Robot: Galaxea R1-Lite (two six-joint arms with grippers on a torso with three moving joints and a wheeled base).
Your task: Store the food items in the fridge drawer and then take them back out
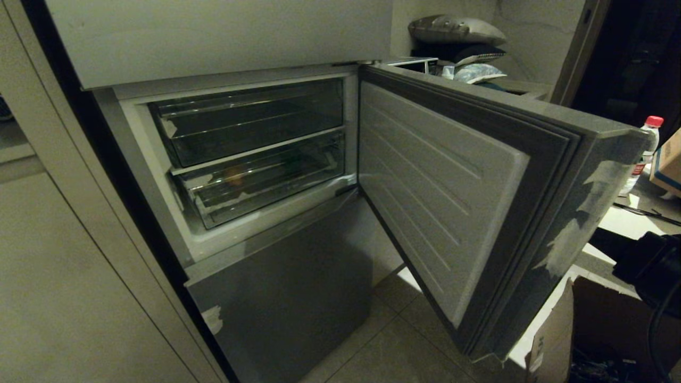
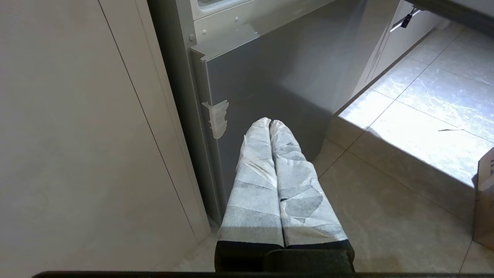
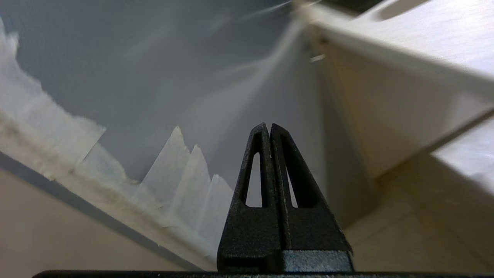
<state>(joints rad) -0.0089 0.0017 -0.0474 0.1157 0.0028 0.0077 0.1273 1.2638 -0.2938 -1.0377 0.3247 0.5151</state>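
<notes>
From the head camera: a grey metal-fronted fridge door (image 1: 479,213) stands swung open to the right, baring a white-lined compartment with two clear plastic pull-out drawers stacked one over the other. The lower fridge drawer (image 1: 260,178) is pushed in, with white tape scraps on its front, and something orange and something green show dimly through the plastic (probably food items, though too dim to name). The upper clear drawer (image 1: 250,119) looks empty. A dark part of the right arm (image 1: 652,263) sits at the far right edge, beyond the door.

From the left wrist camera: the left gripper (image 2: 270,122), its two fingers wrapped in pale tape, is pressed together and holds nothing. It hangs low near the closed grey lower fridge panel (image 2: 278,77), idle.

From the right wrist camera: the right gripper (image 3: 269,126), black with hollow triangular fingers, is closed tight on nothing, close to the taped outer face of the open door.

Judging by this, the door-opening step looks finished. Next, the right arm would need to push the door shut.
</notes>
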